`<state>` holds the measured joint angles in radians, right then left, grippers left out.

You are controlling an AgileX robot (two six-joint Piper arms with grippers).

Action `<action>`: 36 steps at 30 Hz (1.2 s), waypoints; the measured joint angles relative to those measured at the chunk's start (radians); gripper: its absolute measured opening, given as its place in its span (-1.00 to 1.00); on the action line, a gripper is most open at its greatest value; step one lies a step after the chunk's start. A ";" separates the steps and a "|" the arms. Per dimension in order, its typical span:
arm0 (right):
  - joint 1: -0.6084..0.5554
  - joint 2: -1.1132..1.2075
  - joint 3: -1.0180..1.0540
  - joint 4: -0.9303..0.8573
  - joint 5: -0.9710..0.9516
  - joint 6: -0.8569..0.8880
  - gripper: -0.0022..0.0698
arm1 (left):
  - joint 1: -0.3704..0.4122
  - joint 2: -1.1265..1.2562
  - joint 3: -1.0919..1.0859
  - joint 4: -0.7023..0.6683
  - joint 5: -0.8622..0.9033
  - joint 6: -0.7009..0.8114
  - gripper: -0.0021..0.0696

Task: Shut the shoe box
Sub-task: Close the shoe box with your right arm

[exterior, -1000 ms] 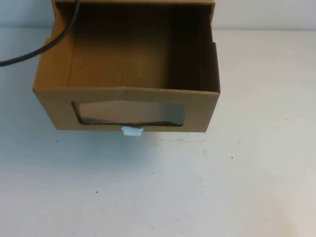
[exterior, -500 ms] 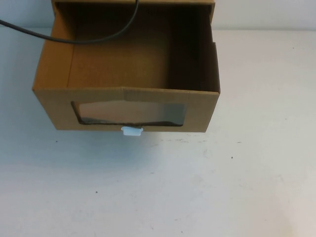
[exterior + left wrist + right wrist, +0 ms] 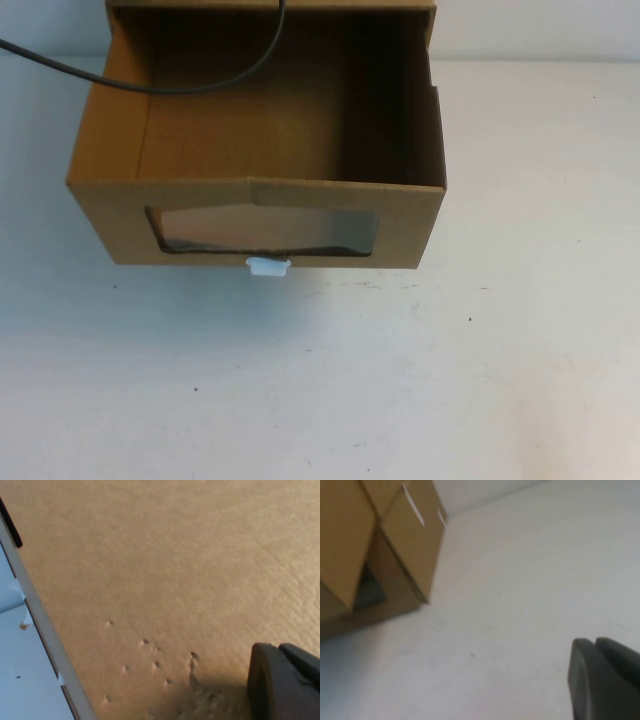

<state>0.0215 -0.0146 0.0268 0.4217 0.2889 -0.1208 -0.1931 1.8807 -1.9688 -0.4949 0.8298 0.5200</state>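
Note:
The shoe box point(image 3: 255, 215) is a brown cardboard drawer pulled out toward me, open on top and empty. Its front has a clear window point(image 3: 265, 230) with a small white pull tab point(image 3: 267, 266) beneath it. Neither gripper shows in the high view. In the left wrist view my left gripper point(image 3: 279, 647) hangs close over a flat brown cardboard surface point(image 3: 165, 570), fingers together and empty. In the right wrist view my right gripper point(image 3: 595, 642) is above the bare white table, fingers together and empty, well away from the cardboard box point(image 3: 395, 535).
A black cable point(image 3: 150, 85) loops over the back left of the drawer. The drawer's sleeve point(image 3: 270, 5) sits at the far edge. The white table point(image 3: 400, 380) stretches in front of and to the right of the box.
The black cable has swung to the right across the back of the drawer. The box has not moved.

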 joint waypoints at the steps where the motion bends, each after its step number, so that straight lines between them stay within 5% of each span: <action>1: 0.000 0.000 0.000 0.077 -0.022 0.000 -0.97 | 0.000 0.000 0.000 0.000 0.000 0.000 -0.96; 12: 0.000 0.000 0.000 0.458 -0.231 0.000 -0.97 | 0.000 0.002 -0.002 -0.001 0.000 0.000 -0.96; 17: 0.000 0.068 -0.125 0.446 0.045 0.000 -0.97 | 0.000 0.002 -0.002 -0.002 0.000 0.001 -0.96; 25: 0.000 0.538 -0.534 0.182 0.567 -0.023 -0.97 | 0.000 0.002 -0.002 -0.002 0.000 0.001 -0.96; 36: 0.106 0.958 -0.902 0.176 0.651 -0.175 -0.97 | 0.000 0.002 -0.002 -0.002 0.002 0.001 -0.96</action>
<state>0.1270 0.9439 -0.8751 0.5979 0.9402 -0.2956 -0.1931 1.8828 -1.9710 -0.4972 0.8317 0.5207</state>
